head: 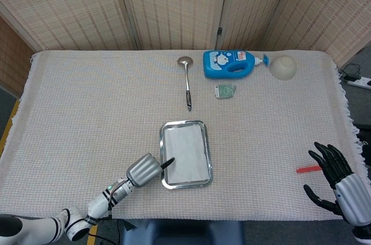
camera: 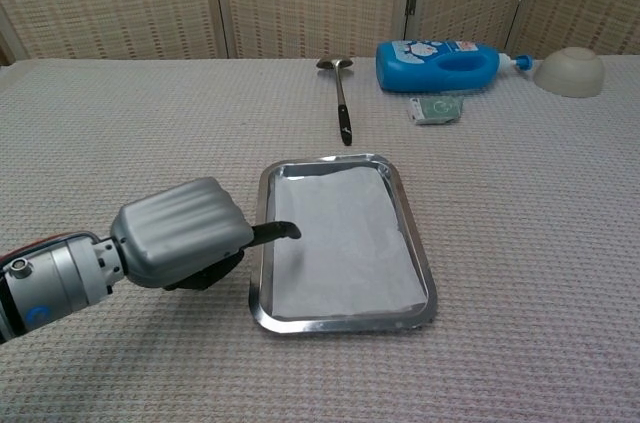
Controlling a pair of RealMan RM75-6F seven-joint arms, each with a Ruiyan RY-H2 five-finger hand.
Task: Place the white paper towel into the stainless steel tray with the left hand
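Over the tray's [camera: 418, 261] left rim, one dark fingertip [camera: 288, 231] of the left hand [camera: 182, 235] reaches across the towel [camera: 340, 243], gripping nothing; whether it touches I cannot tell. That towel lies flat inside the tray, looking light, limp and tearable, best pinched at an edge. Well right of the tray, the right hand [head: 336, 178] is spread and empty.

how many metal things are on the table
2. The stainless steel tray sits near the front edge, with the white paper towel lying in it. The metal ladle lies further back, left of the blue bottle. None appears hidden.
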